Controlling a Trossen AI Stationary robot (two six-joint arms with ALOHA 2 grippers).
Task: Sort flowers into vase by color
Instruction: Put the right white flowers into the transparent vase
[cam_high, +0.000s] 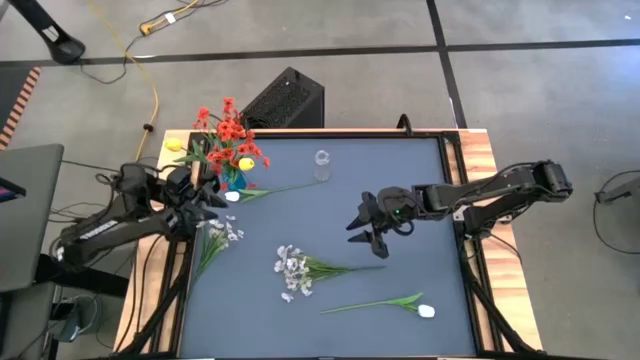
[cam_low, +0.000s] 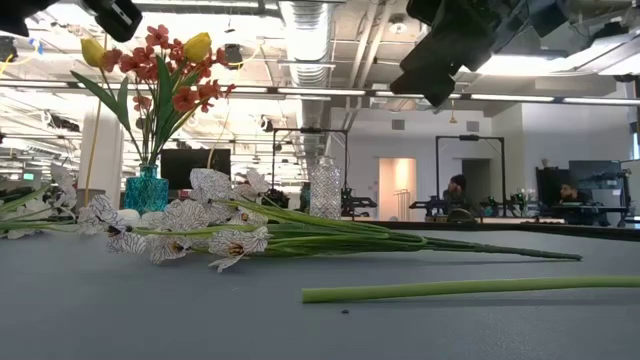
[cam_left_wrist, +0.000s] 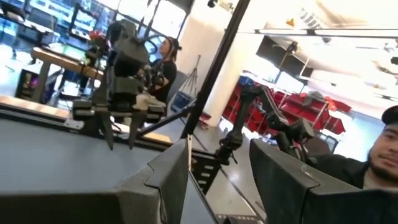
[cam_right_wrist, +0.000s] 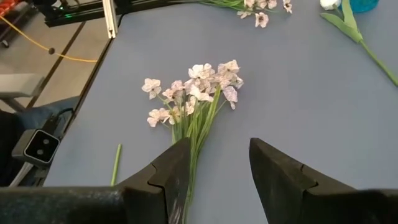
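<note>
Right gripper is hovering with its jaws parted and holding nothing, just beyond the stem end of the white blossom spray lying mid-table; I'm seeing the left gripper moving, also parted and empty, beside the blue vase. Low view: red and yellow flowers standing in that vase. Right wrist: spray's stems running between my fingers.

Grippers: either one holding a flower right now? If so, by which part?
Nothing held. Right gripper is open above the white spray's stems; left gripper is open and empty near the blue vase.
</note>
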